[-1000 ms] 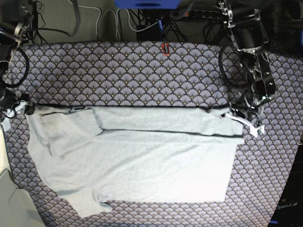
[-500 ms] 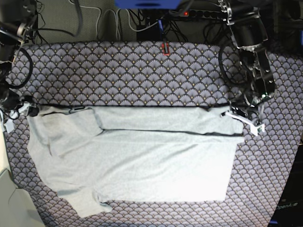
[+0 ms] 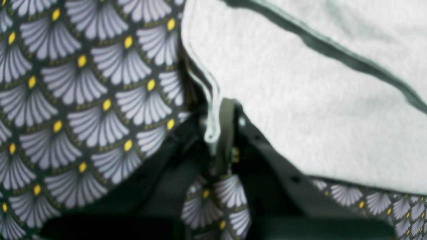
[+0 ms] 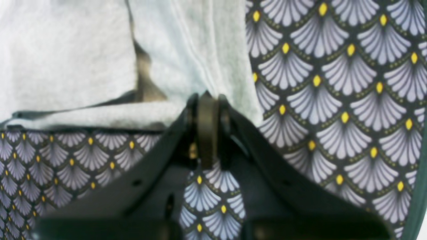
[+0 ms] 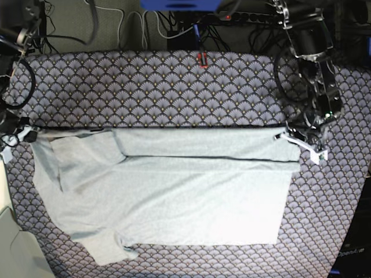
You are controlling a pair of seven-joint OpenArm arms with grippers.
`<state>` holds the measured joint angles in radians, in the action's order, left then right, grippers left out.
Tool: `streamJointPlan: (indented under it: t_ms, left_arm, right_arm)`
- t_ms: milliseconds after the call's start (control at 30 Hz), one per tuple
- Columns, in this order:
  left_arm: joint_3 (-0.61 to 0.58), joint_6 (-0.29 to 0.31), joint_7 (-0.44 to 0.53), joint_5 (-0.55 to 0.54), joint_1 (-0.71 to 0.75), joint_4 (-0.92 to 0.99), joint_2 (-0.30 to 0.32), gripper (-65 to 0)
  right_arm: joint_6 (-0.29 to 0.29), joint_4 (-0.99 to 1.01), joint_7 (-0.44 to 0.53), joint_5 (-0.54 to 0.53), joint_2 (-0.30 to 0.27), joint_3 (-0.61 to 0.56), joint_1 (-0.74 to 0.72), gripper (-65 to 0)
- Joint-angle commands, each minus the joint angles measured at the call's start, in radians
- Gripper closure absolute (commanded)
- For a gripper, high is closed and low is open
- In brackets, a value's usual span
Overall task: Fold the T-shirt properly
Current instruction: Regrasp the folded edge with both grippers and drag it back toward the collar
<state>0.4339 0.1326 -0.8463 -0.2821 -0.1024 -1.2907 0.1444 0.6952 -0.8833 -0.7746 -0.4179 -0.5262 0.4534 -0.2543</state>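
The light grey T-shirt lies flat on the scallop-patterned tablecloth, with its far edge folded over into a long band; no lettering shows. My left gripper is shut on the band's right end. In the left wrist view the left gripper pinches the shirt's hem. My right gripper is shut on the band's left end, by the sleeve. In the right wrist view the right gripper is closed on grey cloth.
A small red object lies at the table's far edge. Cables and a power strip run behind the table. A loose sleeve lies near the front left. Something pale stands at the front left corner.
The left gripper has moved slightly outward with the cloth in it, and the right gripper has closed on the cloth. The folded band is now pulled straighter and tauter.
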Motion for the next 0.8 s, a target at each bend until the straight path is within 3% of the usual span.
streamJointPlan:
  t_ms: [0,167,533,767]
  left_arm:
    - [0.003,-0.001,0.008,0.005,-0.016,-0.020,0.016,-0.4]
    - [0.004,0.000,-0.067,0.004,-0.010,-0.027,0.031,-0.4]
    - [0.004,0.000,-0.195,0.011,0.079,-0.274,0.060,-0.4]
    - [0.004,0.000,-0.209,0.005,0.151,-0.309,0.079,-0.4]
  right_arm:
    - [0.003,-0.014,0.014,-0.009,-0.035,0.003,-0.020,0.0]
    - [0.003,-0.018,-0.013,-0.009,-0.036,0.003,0.014,0.0]
    - [0.003,-0.026,-0.059,-0.009,-0.036,0.008,0.082,0.0]
    - [0.003,-0.262,-0.076,-0.014,-0.013,0.011,0.238,0.0]
